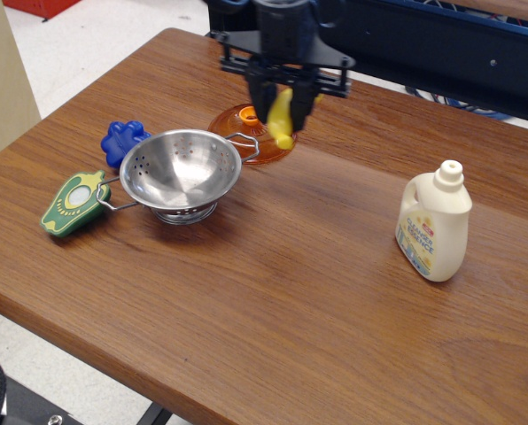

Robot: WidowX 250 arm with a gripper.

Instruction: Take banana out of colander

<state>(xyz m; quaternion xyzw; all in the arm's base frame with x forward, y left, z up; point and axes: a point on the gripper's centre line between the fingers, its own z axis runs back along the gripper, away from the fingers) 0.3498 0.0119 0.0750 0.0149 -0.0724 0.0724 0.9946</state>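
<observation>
The yellow toy banana lies roughly level between the fingers of my gripper, which is shut on it. It is in the air above the table, to the right of and higher than the colander, over the orange lid's right edge. The steel colander stands empty on the wooden table at the left, its wire handles pointing left and right.
A flat orange translucent lid lies just behind the colander. A blue toy and a green avocado-shaped toy lie left of the colander. A cream detergent bottle stands at the right.
</observation>
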